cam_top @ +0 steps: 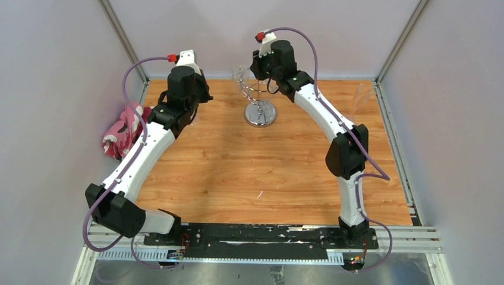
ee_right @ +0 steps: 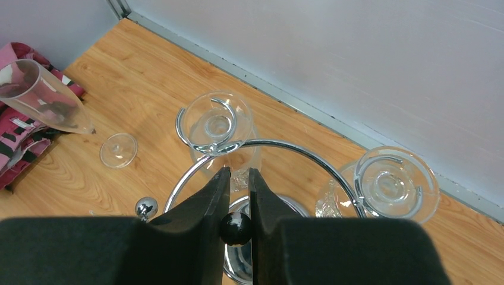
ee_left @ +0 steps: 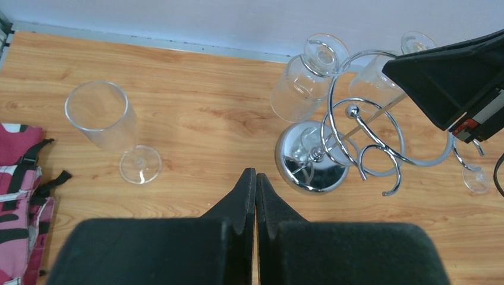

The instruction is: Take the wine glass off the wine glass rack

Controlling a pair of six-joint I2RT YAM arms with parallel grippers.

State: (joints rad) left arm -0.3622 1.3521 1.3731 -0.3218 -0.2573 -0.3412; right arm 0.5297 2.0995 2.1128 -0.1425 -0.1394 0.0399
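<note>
One wine glass [ee_right: 217, 126] hangs vertically from the wine glass rack [ee_right: 279, 143], bowl downward.

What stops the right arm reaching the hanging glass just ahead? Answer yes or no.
Likely yes. The wine glass hangs in its loop just beyond the right end effector, with nothing between them; only the rack's wire ring runs close below, and the fingers stand narrow.

Left end effector [ee_left: 255, 173], bottom centre, fingers pressed together above the wooden worktop [ee_left: 196, 107]. At left, a clear flute glass [ee_left: 113, 127] stands on its foot near a pink patterned bag [ee_left: 21, 178]. At right, a chrome wine glass rack [ee_left: 312, 160] carries a left wine glass [ee_left: 300, 89] and a right wine glass [ee_left: 368, 77], both hung bowl-down. A black part of the right arm [ee_left: 451, 77] overlaps the rack.
</note>
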